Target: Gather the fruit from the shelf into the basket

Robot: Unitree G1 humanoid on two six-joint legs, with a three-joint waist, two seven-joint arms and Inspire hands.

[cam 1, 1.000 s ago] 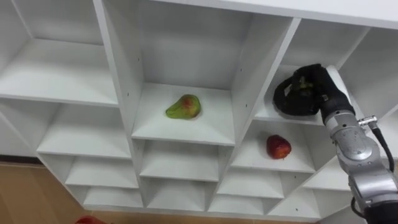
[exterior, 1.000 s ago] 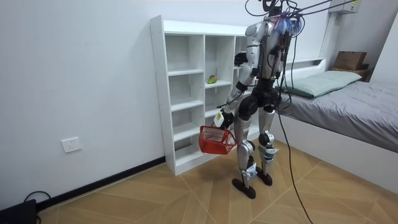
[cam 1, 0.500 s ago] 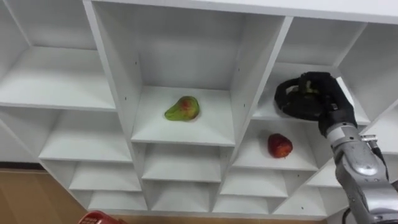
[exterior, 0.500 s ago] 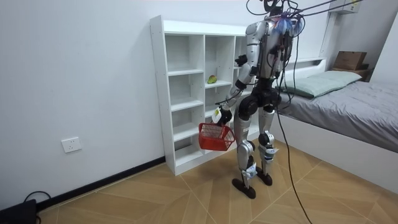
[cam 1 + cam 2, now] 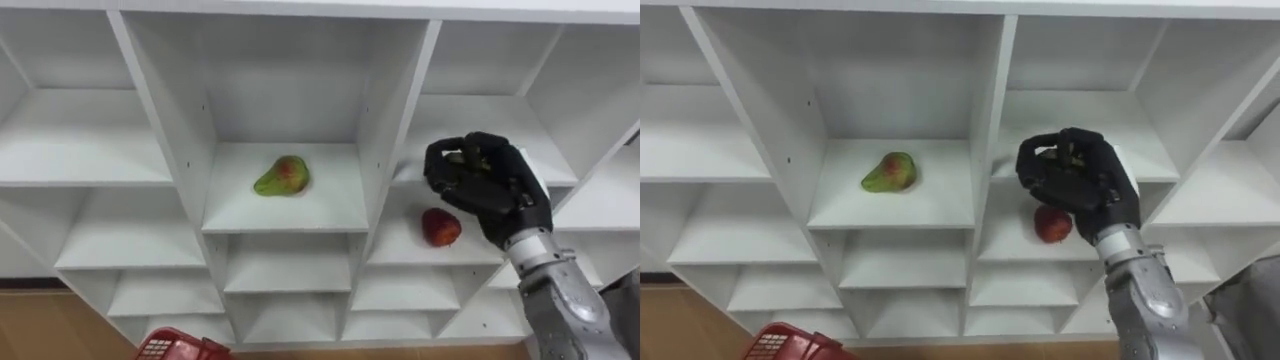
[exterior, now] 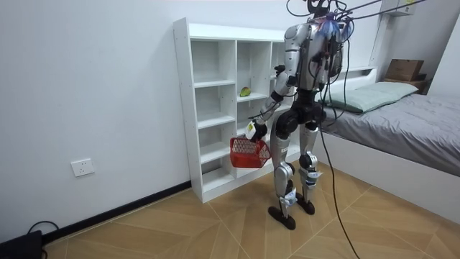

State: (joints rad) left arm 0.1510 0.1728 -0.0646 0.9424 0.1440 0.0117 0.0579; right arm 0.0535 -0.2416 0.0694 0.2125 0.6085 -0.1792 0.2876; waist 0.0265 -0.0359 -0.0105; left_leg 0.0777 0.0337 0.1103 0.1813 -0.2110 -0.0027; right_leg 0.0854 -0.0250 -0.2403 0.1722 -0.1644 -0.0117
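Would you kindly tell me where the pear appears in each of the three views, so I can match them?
Left eye view: pear on the middle compartment's shelf, left of picture centre.
Right eye view: same shelf, pear further toward the picture's left.
Room view: small green spot on the closet's middle-column shelf, above the basket.
Shared landmark: the red basket, lower than the pear everywhere.

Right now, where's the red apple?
Eye views, right of centre: the red apple lies on a closet shelf under the right hand, below-right of the pear.
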